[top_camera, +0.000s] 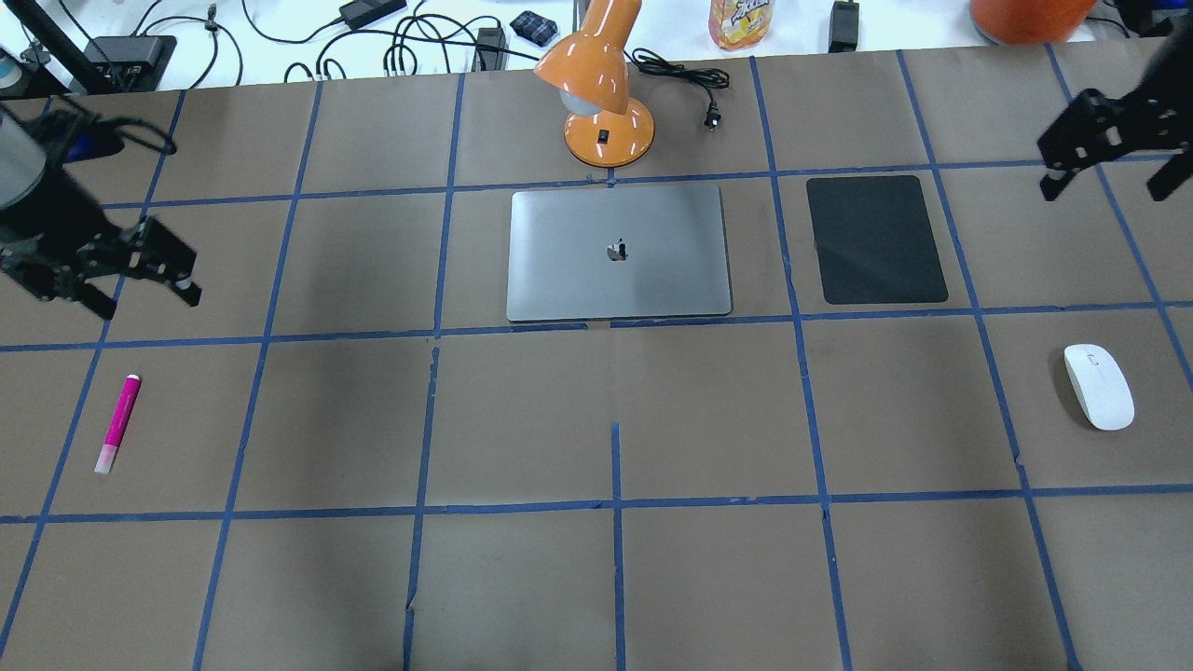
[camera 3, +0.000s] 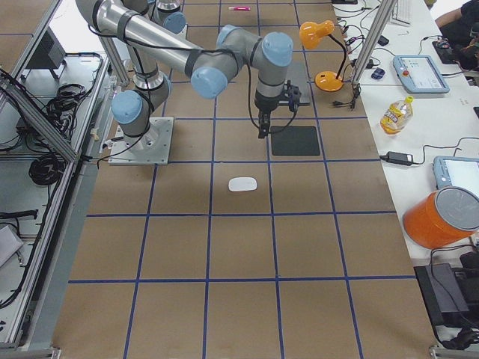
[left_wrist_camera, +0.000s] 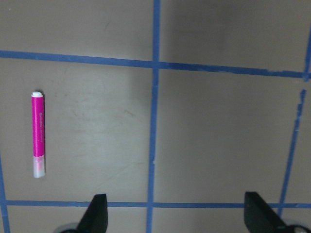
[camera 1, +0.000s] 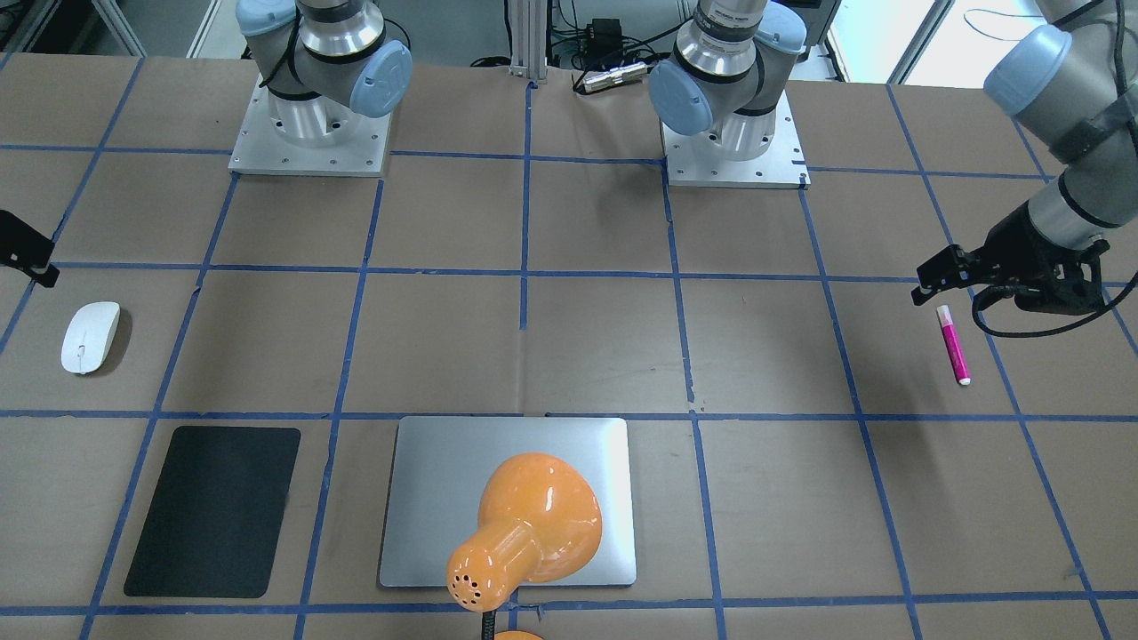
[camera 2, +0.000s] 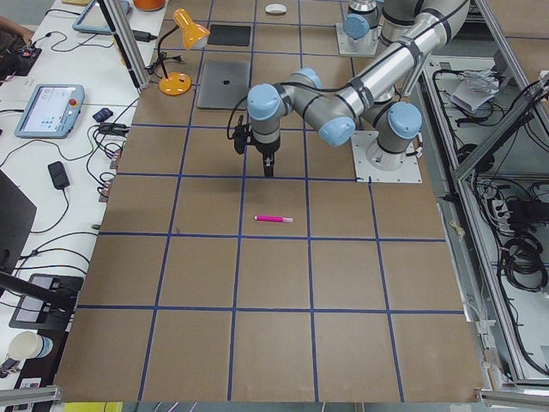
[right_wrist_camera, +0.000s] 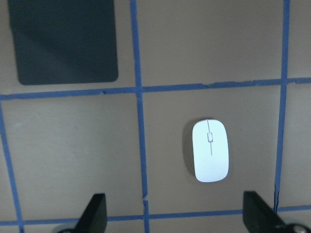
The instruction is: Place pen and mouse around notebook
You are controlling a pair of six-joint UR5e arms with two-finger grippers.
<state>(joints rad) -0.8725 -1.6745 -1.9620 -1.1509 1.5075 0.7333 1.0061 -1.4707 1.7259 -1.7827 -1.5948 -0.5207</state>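
Note:
The pink pen point(top_camera: 118, 424) lies flat on the table's far left, also seen in the front view point(camera 1: 952, 344). My left gripper point(top_camera: 182, 280) hovers open beyond it; in its wrist view the pen point(left_wrist_camera: 38, 134) sits left of the empty open fingers point(left_wrist_camera: 97, 216). The white mouse point(top_camera: 1099, 386) rests at the far right. My right gripper point(top_camera: 1104, 182) hangs open above the table beyond it, and its wrist view has the mouse point(right_wrist_camera: 210, 150) between the spread fingers' line, untouched. The silver notebook point(top_camera: 618, 252) lies closed at the table's middle back.
An orange desk lamp point(top_camera: 606, 102) stands just behind the notebook, its head leaning over it, with its cable and plug point(top_camera: 713, 116) to the right. A thin black mat point(top_camera: 874, 239) lies right of the notebook. Blue tape lines grid the brown tabletop.

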